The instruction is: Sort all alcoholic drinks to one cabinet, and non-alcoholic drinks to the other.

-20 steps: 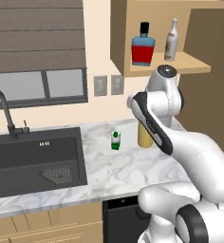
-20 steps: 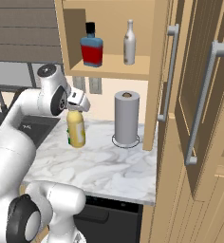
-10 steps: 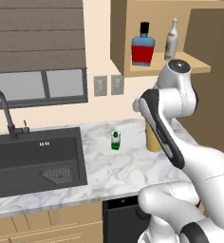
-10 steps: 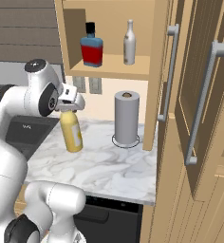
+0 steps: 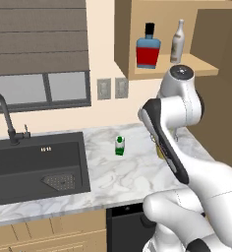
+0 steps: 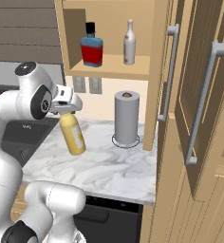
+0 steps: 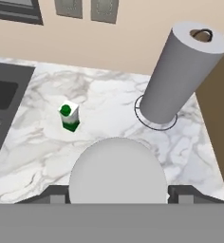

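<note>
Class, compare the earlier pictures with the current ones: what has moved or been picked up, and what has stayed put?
The end effector, shut on the yellow bottle, has lifted it off the counter and drawn it back toward the robot, its base tilting outward. Unchanged: the green-and-white carton on the counter, the paper towel roll, and the blue bottle and grey bottle on the small cabinet's shelf.
</note>
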{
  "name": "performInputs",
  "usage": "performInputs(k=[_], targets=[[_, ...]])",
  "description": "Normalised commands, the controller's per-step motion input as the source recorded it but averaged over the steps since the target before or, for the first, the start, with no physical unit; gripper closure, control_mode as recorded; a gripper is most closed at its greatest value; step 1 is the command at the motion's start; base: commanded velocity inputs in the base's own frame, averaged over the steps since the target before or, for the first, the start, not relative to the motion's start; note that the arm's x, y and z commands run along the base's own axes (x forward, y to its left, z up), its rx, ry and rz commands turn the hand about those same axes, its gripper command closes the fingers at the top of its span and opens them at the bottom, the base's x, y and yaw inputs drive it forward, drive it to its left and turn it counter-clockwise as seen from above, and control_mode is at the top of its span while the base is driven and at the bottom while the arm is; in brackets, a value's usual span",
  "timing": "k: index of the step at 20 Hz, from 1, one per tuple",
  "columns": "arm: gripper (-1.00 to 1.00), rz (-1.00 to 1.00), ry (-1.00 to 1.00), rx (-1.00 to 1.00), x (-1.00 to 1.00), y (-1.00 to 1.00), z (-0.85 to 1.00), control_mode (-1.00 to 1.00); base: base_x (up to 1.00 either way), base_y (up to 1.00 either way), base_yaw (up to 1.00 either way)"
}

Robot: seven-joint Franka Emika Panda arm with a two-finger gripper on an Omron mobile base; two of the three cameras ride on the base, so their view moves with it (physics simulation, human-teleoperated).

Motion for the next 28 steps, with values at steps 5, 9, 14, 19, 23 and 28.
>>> performInputs(k=[5, 9, 14, 19, 23, 28], targets=[[1.00, 0.00, 0.06, 0.00, 0.00, 0.00, 0.00, -1.00, 0.00, 0.00, 0.00], [1.00, 0.00, 0.08, 0.00, -0.02, 0.01, 0.00, 1.00, -0.08, 0.00, 0.00], [1.00, 0.00, 0.00, 0.00, 0.00, 0.00, 0.00, 1.00, -0.60, 0.03, 0.00], [1.00, 0.00, 0.00, 0.00, 0.00, 0.00, 0.00, 1.00, -0.67, 0.01, 0.00], [1.00, 0.00, 0.00, 0.00, 0.00, 0.00, 0.00, 1.00, -0.52, 0.10, 0.00], [1.00, 0.00, 0.00, 0.00, 0.00, 0.00, 0.00, 1.00, -0.55, 0.12, 0.00]])
